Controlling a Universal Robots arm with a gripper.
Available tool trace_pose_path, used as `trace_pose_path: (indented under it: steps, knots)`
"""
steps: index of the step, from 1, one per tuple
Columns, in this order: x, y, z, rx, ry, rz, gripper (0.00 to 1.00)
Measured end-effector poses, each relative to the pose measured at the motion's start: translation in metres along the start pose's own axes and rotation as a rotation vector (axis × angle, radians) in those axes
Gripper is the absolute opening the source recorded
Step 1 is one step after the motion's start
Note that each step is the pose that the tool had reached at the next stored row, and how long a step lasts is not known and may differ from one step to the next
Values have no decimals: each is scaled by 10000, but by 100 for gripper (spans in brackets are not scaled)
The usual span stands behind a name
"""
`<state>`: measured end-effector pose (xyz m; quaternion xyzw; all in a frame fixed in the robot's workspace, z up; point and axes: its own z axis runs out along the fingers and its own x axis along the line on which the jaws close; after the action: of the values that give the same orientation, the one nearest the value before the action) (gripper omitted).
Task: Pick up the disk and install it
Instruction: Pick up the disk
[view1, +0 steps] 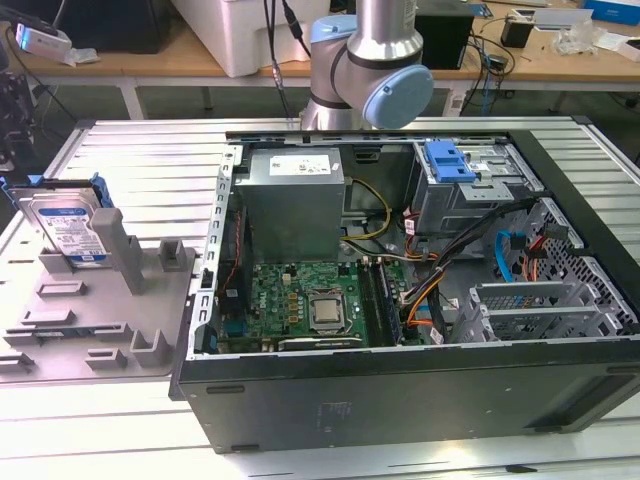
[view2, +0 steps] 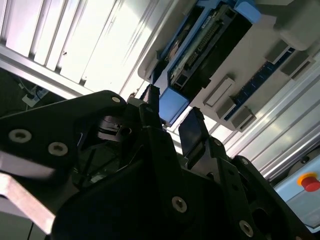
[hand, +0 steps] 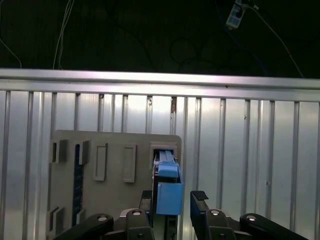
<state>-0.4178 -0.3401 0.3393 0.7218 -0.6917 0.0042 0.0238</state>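
Note:
The disk (view1: 70, 228), a silver drive with a white-and-blue label in a blue carrier, stands tilted on edge in a grey fixture (view1: 110, 300) at the exterior view's left. In the first wrist view my gripper (hand: 172, 197) is open, and the disk's blue carrier edge (hand: 167, 182) lines up between its two black fingertips (hand: 199, 196), farther off. In the second wrist view the gripper (view2: 172, 117) is likewise open, with the disk (view2: 210, 40) lying beyond it, apart. Nothing is held. The arm (view1: 370, 60) rises at the back of the exterior view.
An open computer case (view1: 400, 400) lies on the slatted metal table (view1: 130, 140), with a motherboard, cables and a grey drive cage topped by a blue bracket (view1: 447, 160). The fixture (hand: 115, 195) has several upright posts and slots. A red button (view2: 310, 182) sits off the table.

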Motion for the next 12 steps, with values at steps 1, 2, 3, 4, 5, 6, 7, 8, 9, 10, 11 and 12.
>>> trace_pose_path:
  steps: [1, 2, 3, 4, 5, 6, 7, 8, 9, 10, 11, 12]
  knots:
    - [0, 0, 3, 0, 0, -5, 44]
    - [0, 0, 9, 1, 0, -13, 44]
    - [-1, 0, 15, 1, 0, -21, 44]
    - [-1, 0, 18, 1, 0, -25, 44]
    - [-1, 0, 20, 0, 1, -29, 44]
    - [-1, 0, 25, 1, 1, -36, 44]
    - [0, 0, 29, 2, 1, -43, 44]
    - [4, 0, 33, 4, 0, -52, 44]
    - [8, -1, 35, 5, 0, -57, 44]
    - [13, 0, 36, 4, 2, -62, 44]
    - [19, 0, 39, 4, 2, -67, 44]
    - [25, 0, 40, 3, 2, -70, 44]
